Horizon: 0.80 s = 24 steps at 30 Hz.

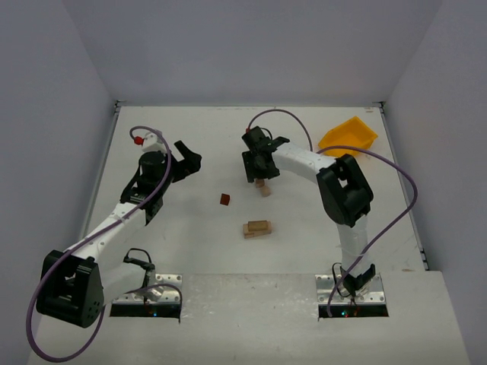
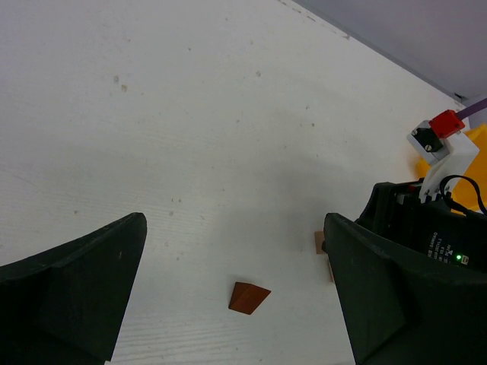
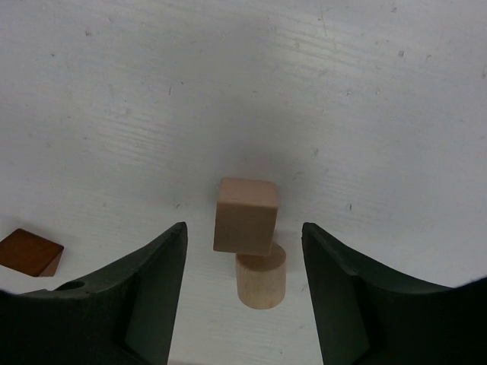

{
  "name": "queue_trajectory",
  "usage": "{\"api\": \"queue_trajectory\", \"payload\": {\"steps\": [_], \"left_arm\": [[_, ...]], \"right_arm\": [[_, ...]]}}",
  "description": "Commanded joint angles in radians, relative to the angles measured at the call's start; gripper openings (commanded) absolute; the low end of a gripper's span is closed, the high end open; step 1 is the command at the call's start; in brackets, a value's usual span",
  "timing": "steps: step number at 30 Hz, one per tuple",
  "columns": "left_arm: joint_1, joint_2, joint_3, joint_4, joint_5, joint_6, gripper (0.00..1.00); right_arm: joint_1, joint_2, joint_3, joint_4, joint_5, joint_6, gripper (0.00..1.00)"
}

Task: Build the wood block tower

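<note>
1. Right tool (image 1: pixel 259 173) is closing over a pale cube (image 3: pixel 245 215) touching a round block (image 3: pixel 261 281) on the counter (image 1: pixel 190 228).
2. Left tool (image 1: pixel 188 157) is spread.
3. Reddish-brown block (image 1: pixel 225 199) is seen apart; oblong blocks (image 1: pixel 257 228) are stacked nearby.

pale tan cube (image 3: pixel 245 214), reddish-brown block (image 3: pixel 29 252), yellow bin (image 1: pixel 348 138)

One dark reddish-brown block (image 1: pixel 224 199) is showing. Two separate pale pieces are sitting together: one cube (image 3: pixel 245 215) and one cylinder (image 3: pixel 261 280). One pale oblong pile (image 1: pixel 257 228) is showing at least two blocks, exact count unclear. One yellow bin (image 1: pixel 348 137) is showing.
</note>
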Motion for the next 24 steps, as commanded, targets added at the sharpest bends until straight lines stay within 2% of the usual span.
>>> {"api": "queue_trajectory", "payload": {"steps": [1,15,20,24], "left_arm": [[0.007,-0.031,-0.007,0.051,0.009,0.007,1.00],[0.008,-0.033,-0.011,0.057,0.017,0.009,1.00],[0.007,-0.040,-0.015,0.058,0.021,0.009,1.00],[0.006,-0.039,-0.014,0.058,0.020,0.007,1.00]], "right_arm": [[0.000,0.021,0.044,0.014,0.015,0.018,0.59],[0.000,0.001,0.032,0.033,0.022,0.005,0.28],[0.007,-0.044,0.038,0.038,-0.016,-0.039,0.21],[0.039,-0.135,0.020,0.020,0.028,-0.046,0.21]]}}
